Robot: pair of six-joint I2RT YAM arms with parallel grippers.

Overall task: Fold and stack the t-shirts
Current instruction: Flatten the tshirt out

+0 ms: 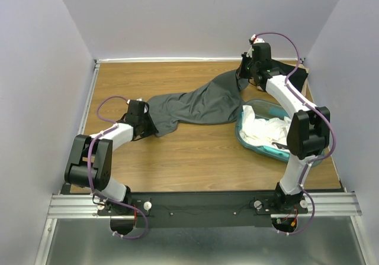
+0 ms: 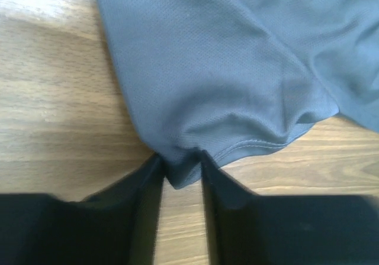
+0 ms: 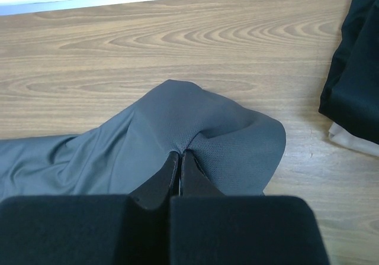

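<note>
A dark grey t-shirt lies stretched across the wooden table between my two grippers. My left gripper is at its left end. In the left wrist view the jaws stand apart, with a corner of the grey shirt's hem puckered between the fingertips. My right gripper holds the far right end. In the right wrist view it is shut on a raised fold of the grey cloth. White t-shirts lie crumpled in a tub. A black t-shirt lies at the far right.
The translucent teal tub stands at the right, partly under my right arm. The black shirt sits in the far right corner with a white edge under it. Walls close the table on the left, back and right.
</note>
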